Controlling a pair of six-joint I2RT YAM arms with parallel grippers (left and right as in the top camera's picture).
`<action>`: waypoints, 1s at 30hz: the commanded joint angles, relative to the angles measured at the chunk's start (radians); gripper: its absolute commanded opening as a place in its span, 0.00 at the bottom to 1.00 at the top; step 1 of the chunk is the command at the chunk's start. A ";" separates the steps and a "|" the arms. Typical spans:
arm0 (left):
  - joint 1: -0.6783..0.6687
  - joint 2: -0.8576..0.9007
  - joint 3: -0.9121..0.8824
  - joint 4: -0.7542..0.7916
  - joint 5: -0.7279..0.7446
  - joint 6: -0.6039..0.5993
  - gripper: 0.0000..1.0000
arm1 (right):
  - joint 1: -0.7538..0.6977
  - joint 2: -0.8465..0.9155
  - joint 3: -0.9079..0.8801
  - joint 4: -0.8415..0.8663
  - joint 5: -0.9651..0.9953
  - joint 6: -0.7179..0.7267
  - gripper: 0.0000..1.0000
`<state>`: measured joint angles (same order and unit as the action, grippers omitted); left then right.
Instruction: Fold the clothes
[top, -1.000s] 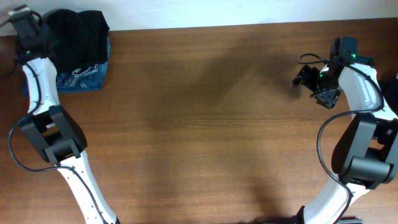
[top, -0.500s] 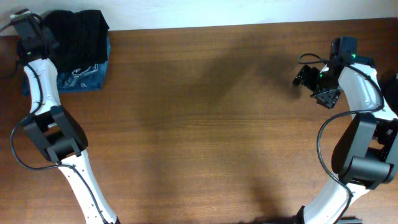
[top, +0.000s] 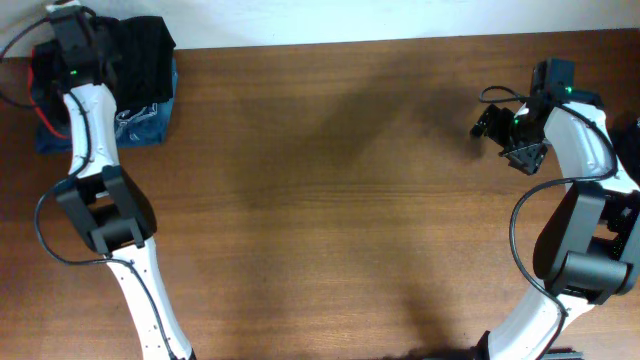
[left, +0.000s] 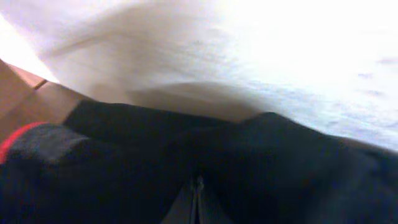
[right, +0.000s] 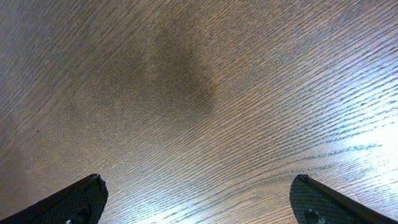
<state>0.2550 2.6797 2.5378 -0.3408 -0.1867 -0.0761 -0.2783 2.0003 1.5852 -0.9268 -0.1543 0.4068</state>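
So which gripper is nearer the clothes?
Left. The left gripper is on the clothes at the table's far left corner, shut on black fabric. The right gripper hangs open over bare wood across the table.

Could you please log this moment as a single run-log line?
left gripper: shut, against black garment, hold unclear | right gripper: open, empty, above table

The left arm (top: 88, 120) stretches far forward, the left gripper (left: 198, 200) pinched fully shut. The right arm (top: 590, 140) folds at the elbow, the right gripper (right: 199, 202) spread wide, facing down.
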 joint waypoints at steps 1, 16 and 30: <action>-0.021 0.016 0.016 0.013 0.019 -0.010 0.01 | -0.003 0.005 -0.006 0.000 0.009 -0.010 0.99; -0.028 0.062 0.047 0.009 0.014 -0.010 0.26 | -0.003 0.005 -0.006 0.000 0.009 -0.010 0.99; -0.028 -0.358 0.049 -0.305 0.029 -0.188 0.99 | -0.003 0.005 -0.006 0.000 0.009 -0.010 0.99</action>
<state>0.2272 2.4607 2.5687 -0.5678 -0.1791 -0.1417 -0.2783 2.0003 1.5852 -0.9272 -0.1547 0.4072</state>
